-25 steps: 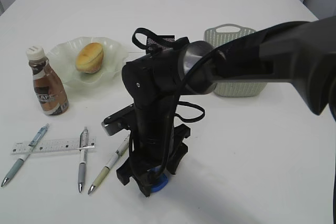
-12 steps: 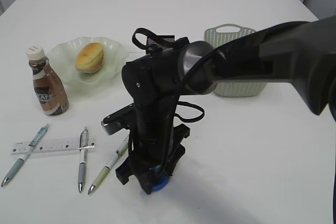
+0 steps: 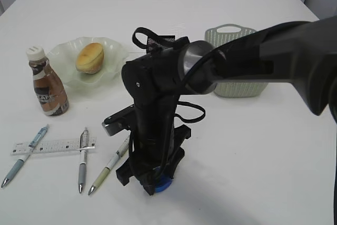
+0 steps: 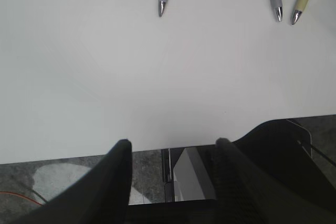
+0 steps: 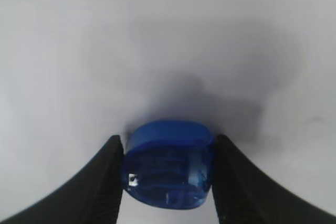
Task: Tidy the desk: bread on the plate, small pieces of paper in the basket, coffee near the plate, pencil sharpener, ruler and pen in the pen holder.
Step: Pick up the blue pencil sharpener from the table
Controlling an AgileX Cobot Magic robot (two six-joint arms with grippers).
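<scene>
- You see the right pincer [image 5: 167, 169] pointing straight down at the front of the white surface [image 3: 253, 156], its 2 fingers pressed against the 2 sides of the blue pencil sharpener [image 5: 168, 163], pinching it.
- In the exterior view only a blue edge of the sharpener [image 3: 160, 185] shows under the black wrist; you cannot tell whether it rests on the surface or is just above it.
- Your left pincer [image 4: 170, 169] hangs over the near edge of the surface with its fingers spread and nothing between them; it is out of the exterior view.
- The bread [image 3: 89, 57] lies on the pale green plate [image 3: 63, 56] at the back left.
- The coffee bottle [image 3: 47, 85] stands upright just beside the plate's front left rim.
- The ruler [image 3: 52, 146] lies flat at the front left.
- A blue-barrelled pen [image 3: 25, 155] lies across the ruler's left part, and a grey pen [image 3: 83, 159] lies across its right end.
- A yellowish pen [image 3: 109, 166] lies to the right of the grey one, slanted, its upper end close to the right wrist.
- The left wrist view shows the 3 pen tips at the top of the frame, well apart from the left pincer.
- The basket [image 3: 231, 38] sits at the back right, partly hidden by the right arm.
- The black mesh pen holder [image 3: 160, 41] stands behind the arm, only its top rim showing.
- You cannot see the pieces of paper.
</scene>
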